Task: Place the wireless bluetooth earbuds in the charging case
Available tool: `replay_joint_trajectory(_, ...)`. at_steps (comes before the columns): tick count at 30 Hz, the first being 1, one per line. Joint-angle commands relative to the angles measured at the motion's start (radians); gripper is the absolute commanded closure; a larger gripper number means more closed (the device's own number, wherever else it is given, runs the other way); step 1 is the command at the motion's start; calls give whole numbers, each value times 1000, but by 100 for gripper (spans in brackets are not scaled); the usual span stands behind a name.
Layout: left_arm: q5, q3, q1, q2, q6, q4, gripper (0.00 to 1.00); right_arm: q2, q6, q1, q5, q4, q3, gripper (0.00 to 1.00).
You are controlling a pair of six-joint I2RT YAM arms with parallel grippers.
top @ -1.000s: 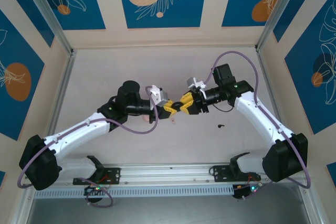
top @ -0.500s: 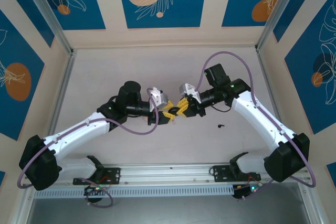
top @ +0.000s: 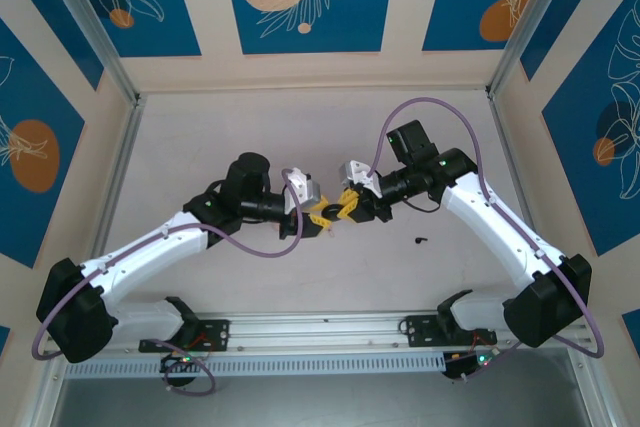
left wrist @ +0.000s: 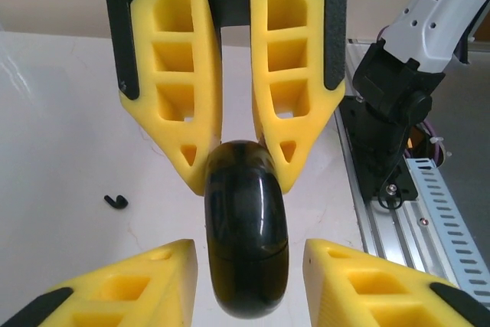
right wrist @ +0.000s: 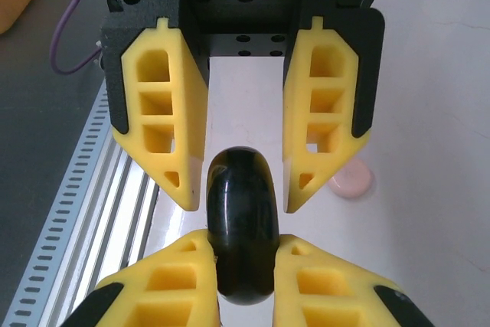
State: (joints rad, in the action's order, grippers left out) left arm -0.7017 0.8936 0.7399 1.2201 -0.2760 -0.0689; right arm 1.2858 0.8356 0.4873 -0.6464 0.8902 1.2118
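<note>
- We see the 2 arms meeting near the middle of the table [top: 300, 137], their yellow fingertips pointed at each other.
- The charging case [left wrist: 245, 231], a glossy black round puck, sits edge-on between the 2 sets of fingers.
- The right gripper [right wrist: 243, 241] is pressed together on the case: in the right wrist view its 2 fingers touch the case's flat sides with no gap.
- The left gripper [left wrist: 249, 246] is spread. In the left wrist view its fingers [left wrist: 153, 281] stand on either side of the case, with a strip of table visible between each finger and the black shell.
- In that same view the right gripper's fingers reach in from the top and clamp the upper part of the case.
- The case is lifted off the table.
- 1 earbud [top: 420, 241], a tiny black comma shape, lies loose on the table. In the top view it is to the right of the grippers, on the base side of the right arm's forearm and well apart from the case.
- The left wrist view shows the earbud on the pale surface to the left of the case, with neither gripper touching it.
- A small pink disc [right wrist: 352, 181] lies flat on the table just beside the left gripper's finger in the right wrist view.
</note>
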Motion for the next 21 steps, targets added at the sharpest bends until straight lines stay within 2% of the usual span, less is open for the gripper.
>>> replay_joint_trajectory(1,-1,36,1,6,-19,-13,63,-10,16,7,-36,4,37,89)
replay_joint_trajectory(8,19,30,2,2,-10,0,79,-15,8,7,-57,1,34,88)
replay_joint_trajectory(9,19,28,2,0,-7,6,80,-14,-2,5,-57,-5,32,82)
replay_joint_trajectory(10,18,27,2,-2,-4,11,81,-13,-20,5,-52,-18,29,72)
replay_joint_trajectory(12,8,25,2,0,0,16,82,-8,-50,1,-36,-41,25,61)
replay_joint_trajectory(14,-6,24,3,0,5,24,82,1,-78,-10,-21,-64,22,58)
replay_joint_trajectory(21,-25,9,3,-8,35,65,82,26,-165,-97,-48,-153,19,56)
